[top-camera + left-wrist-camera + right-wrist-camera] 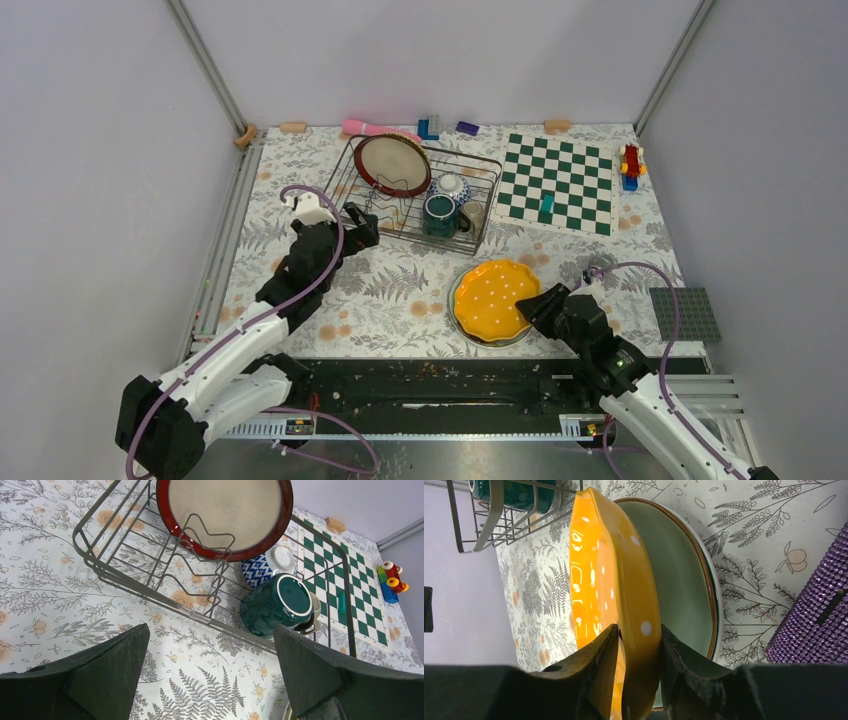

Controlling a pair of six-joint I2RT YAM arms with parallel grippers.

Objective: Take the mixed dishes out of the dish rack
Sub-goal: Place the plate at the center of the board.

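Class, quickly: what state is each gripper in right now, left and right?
Left gripper: open, holding nothing.
Right gripper: closed on the rim of the yellow plate.

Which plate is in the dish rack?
The cream plate with the dark red rim, propped in the dish rack; the yellow plate is pinched by the right gripper over the pale green plate outside it.

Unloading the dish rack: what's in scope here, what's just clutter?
Job: dish rack, red-rimmed cream plate, dark green mug, blue patterned bowl, yellow dotted plate, pale green plate beneath it.
Clutter: chessboard, toy figure, pink object, blue bricks, purple brick, grey baseplate.
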